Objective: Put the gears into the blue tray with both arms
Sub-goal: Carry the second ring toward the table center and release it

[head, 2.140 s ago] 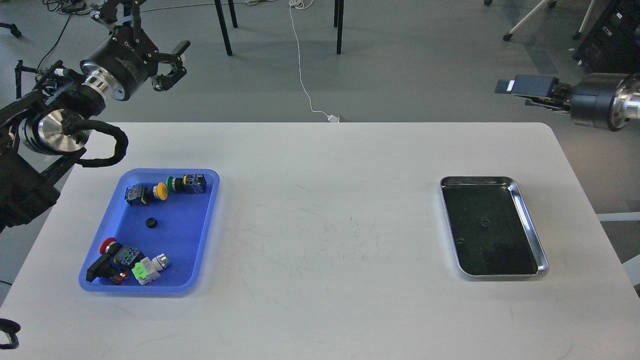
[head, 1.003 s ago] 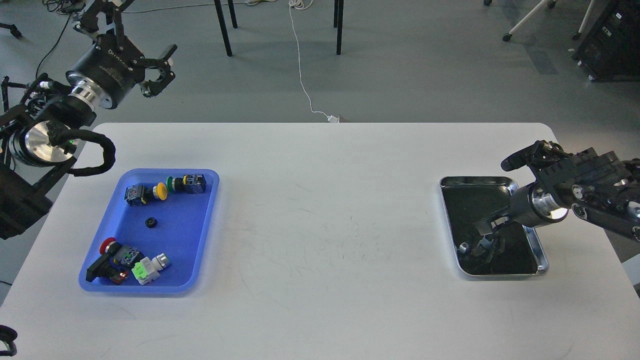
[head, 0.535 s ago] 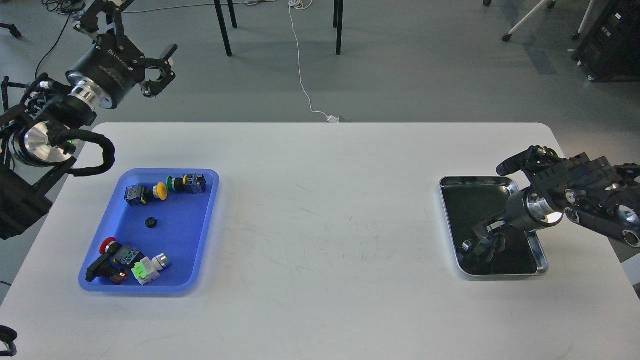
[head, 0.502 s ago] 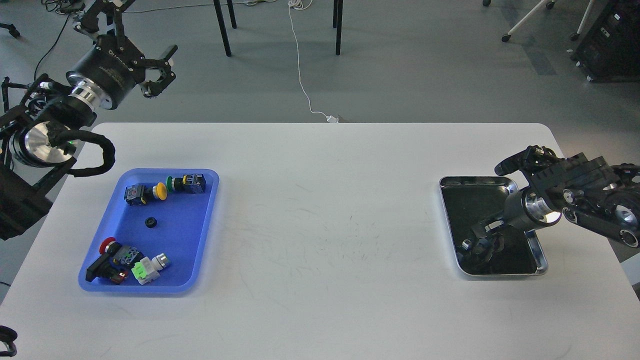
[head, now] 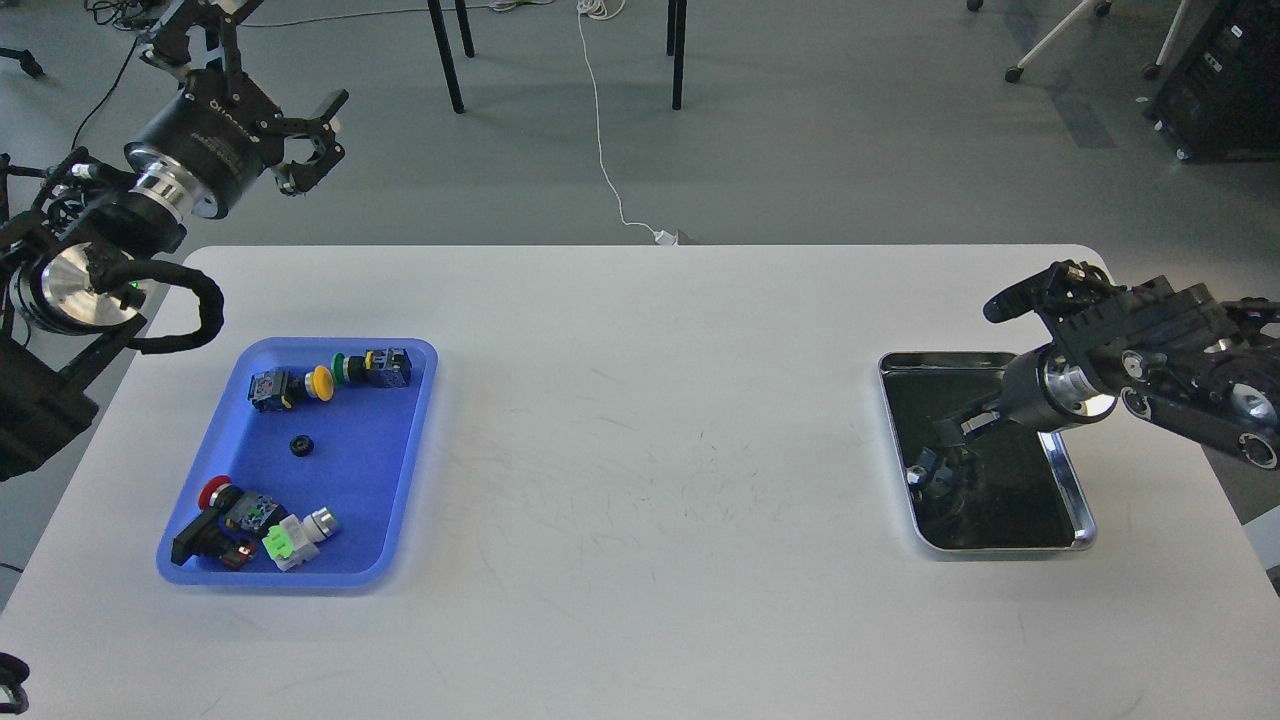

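Observation:
A small black gear (head: 299,446) lies in the middle of the blue tray (head: 365,470) at the table's left. My left gripper (head: 308,132) hangs high beyond the table's far left corner, above and behind the tray, open and empty. From the right, my right arm reaches down into the silver tray (head: 1086,528). My right gripper (head: 940,472) sits low over its dark bottom. Its fingers are dark against the dark tray, so I cannot tell whether they hold anything.
Several push-button switches share the blue tray: yellow (head: 320,381) and green (head: 343,367) ones at its far end, red (head: 213,492) and white-green (head: 296,535) ones at its near end. Chair legs and a white cable are on the floor beyond the table.
My right arm came down from above the table's right edge into the silver tray, and its gripper has just shifted slightly left and farther back. The left arm drifted slightly left.

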Robot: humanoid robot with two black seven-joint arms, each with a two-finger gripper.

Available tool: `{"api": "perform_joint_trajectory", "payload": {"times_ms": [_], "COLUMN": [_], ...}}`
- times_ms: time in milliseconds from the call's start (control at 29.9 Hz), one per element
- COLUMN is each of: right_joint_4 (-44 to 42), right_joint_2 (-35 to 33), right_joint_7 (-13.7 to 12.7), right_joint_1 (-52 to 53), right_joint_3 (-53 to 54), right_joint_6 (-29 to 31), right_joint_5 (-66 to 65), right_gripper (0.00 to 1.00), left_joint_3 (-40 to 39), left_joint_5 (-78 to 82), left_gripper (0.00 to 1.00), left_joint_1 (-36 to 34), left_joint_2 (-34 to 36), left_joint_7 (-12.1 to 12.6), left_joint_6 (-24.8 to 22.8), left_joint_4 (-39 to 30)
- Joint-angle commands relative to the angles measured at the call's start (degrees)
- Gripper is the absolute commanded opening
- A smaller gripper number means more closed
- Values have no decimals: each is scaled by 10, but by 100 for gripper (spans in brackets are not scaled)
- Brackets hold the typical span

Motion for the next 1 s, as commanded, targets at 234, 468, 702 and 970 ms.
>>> {"api": "perform_joint_trajectory", "payload": {"times_ms": [234,468,702,970], "right_joint_4": [70,47,-1,-34], "right_joint_2": [58,154,246,287], "right_joint_7": [6,6,6,6], "right_joint_1": [61,53,22,-1], "right_joint_3": [2,1,-1,0], "right_joint_6": [0,0,-21,-23], "right_joint_5": [57,79,81,81], "right_gripper": [10,10,10,11], "left_joint_3": [0,1,0,1], "left_joint_5": [1,0,0,0], "left_gripper": [98,98,98,98], "left_joint_1": [-1,-1,0,3], "left_joint_2": [0,8,17,26], "left_joint_7": [0,0,0,1], "left_joint_6": [1,1,1,0], "left_joint_4": [0,0,1,0]}}
